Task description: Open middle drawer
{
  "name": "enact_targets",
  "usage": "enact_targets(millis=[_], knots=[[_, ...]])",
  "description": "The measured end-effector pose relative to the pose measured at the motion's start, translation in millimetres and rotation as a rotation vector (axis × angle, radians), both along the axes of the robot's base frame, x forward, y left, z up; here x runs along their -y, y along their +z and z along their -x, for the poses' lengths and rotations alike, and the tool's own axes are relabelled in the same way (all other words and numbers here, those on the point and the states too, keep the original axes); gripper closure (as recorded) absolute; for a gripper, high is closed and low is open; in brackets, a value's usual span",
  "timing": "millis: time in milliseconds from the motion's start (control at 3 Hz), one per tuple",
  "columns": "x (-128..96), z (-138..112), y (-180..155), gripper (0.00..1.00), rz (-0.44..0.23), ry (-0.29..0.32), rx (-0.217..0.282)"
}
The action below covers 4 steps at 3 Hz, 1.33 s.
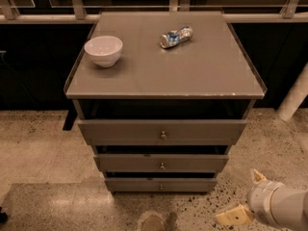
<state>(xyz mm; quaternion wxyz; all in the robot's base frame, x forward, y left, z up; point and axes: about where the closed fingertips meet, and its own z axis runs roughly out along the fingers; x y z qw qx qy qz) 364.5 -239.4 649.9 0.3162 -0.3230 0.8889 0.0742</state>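
The middle drawer (161, 162) is a grey flat front with a small round metal knob (162, 166), between the wider top drawer (162, 131) and the narrower bottom drawer (161, 184). All three fronts look pushed in. My gripper (243, 196) is at the lower right, low over the floor, to the right of and below the middle drawer, apart from the cabinet. Its two tan fingers (233, 214) are spread apart with nothing between them.
On the cabinet top (202, 76) stand a white bowl (103, 50) at the left and a crumpled blue and silver can (175, 36) at the back. A white post (293, 97) stands at the right. Speckled floor surrounds the cabinet.
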Motion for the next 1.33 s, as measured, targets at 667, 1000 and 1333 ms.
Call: enact_targets(millis=[667,1000,1333], knots=[[-11.5,-26.1,-36.2,0.19,-0.028,-0.015,0.018],[-11.5,-26.1,-36.2,0.41,-0.028,-0.015,0.018],[-11.5,-26.1,-36.2,0.65,-0.028,-0.015,0.018]])
